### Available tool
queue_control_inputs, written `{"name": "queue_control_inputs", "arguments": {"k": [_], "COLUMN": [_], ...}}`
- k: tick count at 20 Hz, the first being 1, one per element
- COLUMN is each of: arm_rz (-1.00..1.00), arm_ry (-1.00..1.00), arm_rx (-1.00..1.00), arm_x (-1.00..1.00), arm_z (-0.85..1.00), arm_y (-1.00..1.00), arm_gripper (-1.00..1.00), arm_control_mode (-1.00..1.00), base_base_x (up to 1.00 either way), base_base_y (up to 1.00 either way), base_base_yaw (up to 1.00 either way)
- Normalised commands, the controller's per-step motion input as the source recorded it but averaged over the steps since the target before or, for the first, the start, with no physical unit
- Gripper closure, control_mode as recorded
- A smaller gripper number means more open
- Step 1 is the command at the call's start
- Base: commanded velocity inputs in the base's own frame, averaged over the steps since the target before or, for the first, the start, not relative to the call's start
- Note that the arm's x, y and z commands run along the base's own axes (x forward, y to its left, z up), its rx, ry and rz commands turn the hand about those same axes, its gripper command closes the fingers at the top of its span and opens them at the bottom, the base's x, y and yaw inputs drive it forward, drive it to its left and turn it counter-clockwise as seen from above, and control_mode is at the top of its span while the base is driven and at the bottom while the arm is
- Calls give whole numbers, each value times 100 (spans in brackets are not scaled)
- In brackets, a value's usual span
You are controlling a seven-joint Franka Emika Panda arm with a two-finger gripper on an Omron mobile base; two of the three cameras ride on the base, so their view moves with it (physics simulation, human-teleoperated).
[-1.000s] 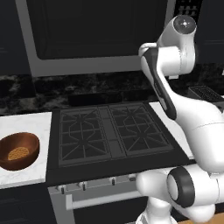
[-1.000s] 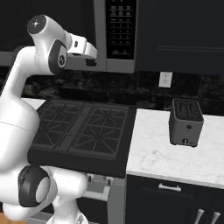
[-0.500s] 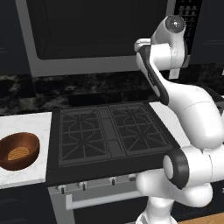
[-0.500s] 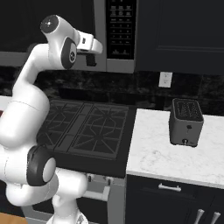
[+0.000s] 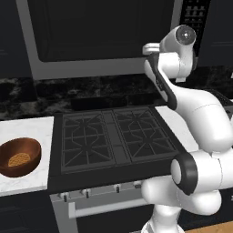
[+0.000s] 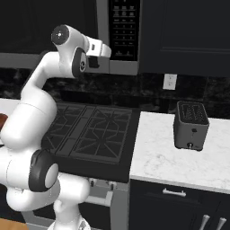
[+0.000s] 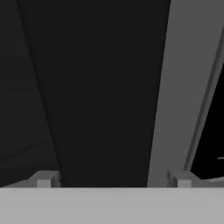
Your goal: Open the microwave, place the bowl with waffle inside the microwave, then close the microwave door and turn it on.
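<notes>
A: Why is the gripper [image 7: 113, 181] raised so high, fingers spread wide and nothing held?

B: It is brought close to the microwave door [image 5: 104, 41], seemingly for its handle; the door is seen shut.

A: And the bowl [image 5: 19, 156]?

B: Left on the counter [image 5: 27, 182] beside the stove [image 5: 113, 141], waffle [image 5: 19, 159] inside. A toaster [image 6: 192, 124] is set well aside; nothing is blocked.

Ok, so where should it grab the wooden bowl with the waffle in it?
Take the bowl by its rim, coming straight down from above, one jaw inside the wall and one outside. It sits upright and open on the white counter, and the waffle lies low in the middle, leaving the rim free.
</notes>
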Motion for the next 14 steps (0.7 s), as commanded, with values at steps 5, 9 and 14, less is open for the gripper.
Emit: {"name": "queue_control_inputs", "arguments": {"k": [5, 9, 14], "arm_rz": [0, 3, 7], "arm_ry": [0, 1, 2], "arm_rx": [0, 0, 0], "arm_x": [99, 100, 93], "arm_z": [-52, -86, -85], "arm_y": [13, 56, 95], "arm_gripper": [-100, 100, 100], "arm_control_mode": [-100, -100, -100], "base_base_x": [0, 0, 0], "base_base_y": [0, 0, 0], "base_base_yaw": [0, 0, 0]}}
